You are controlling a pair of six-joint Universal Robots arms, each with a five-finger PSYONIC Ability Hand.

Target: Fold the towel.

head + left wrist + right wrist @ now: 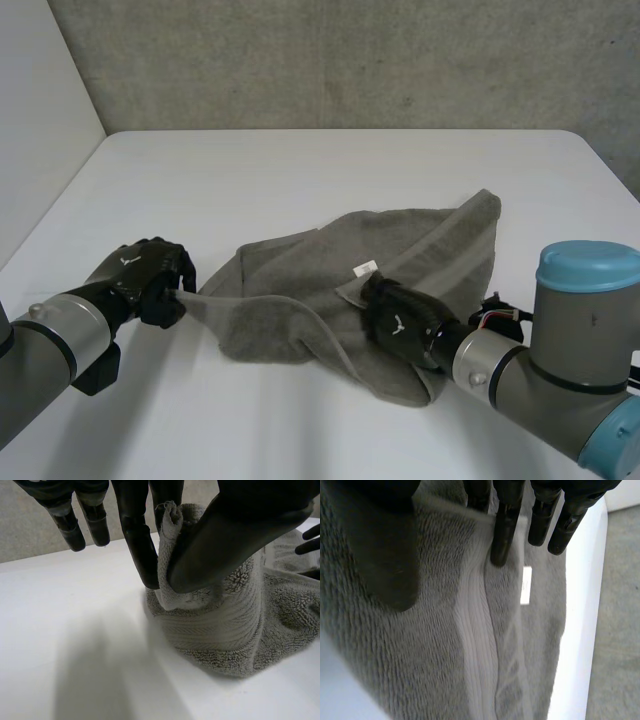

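A grey towel [420, 240] lies crumpled in the middle of the white table [300, 170]. My left hand [140, 280] is at the towel's left corner, which stretches out to it in a thin strip. In the left wrist view that hand [235, 530] pinches the bunched corner of the towel [240, 630] between thumb and finger. My right hand [400, 320] rests on the towel's near right part, just below a white label [366, 268]. In the right wrist view its fingers [502, 530] reach straight over a ribbed hem of the towel [435, 645], thumb apart, near the label [525, 585].
A concrete wall [350, 60] rises behind the table. Bare tabletop lies on all sides of the towel. My right arm's blue-capped joint [590, 265] stands at the near right.
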